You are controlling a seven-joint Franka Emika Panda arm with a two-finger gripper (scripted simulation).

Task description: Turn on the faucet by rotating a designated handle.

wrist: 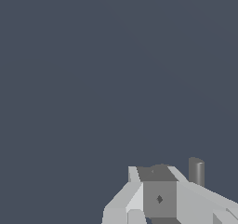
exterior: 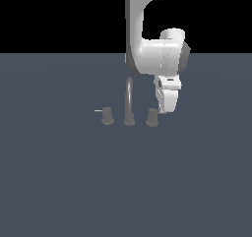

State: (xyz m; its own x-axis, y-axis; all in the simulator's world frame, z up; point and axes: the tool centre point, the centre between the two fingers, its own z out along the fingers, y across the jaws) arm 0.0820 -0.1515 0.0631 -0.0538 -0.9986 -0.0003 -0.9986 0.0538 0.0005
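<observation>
The faucet stands mid-floor in the exterior view, with a tall thin arched spout on a round base. The handle, a short grey knob, stands at the spout's right in that view; its lever rod is hidden behind my hand. The twin knob, with a thin rod pointing left, stands on the spout's other side. My gripper hangs fingers-down just right of the handle, close to or touching it. No gap shows between the fingers, and nothing is held. In the wrist view my gripper fills the lower edge with the end of the grey spout beside it.
The flat dark blue-grey floor spreads around the faucet. My white arm comes down from above, behind the faucet.
</observation>
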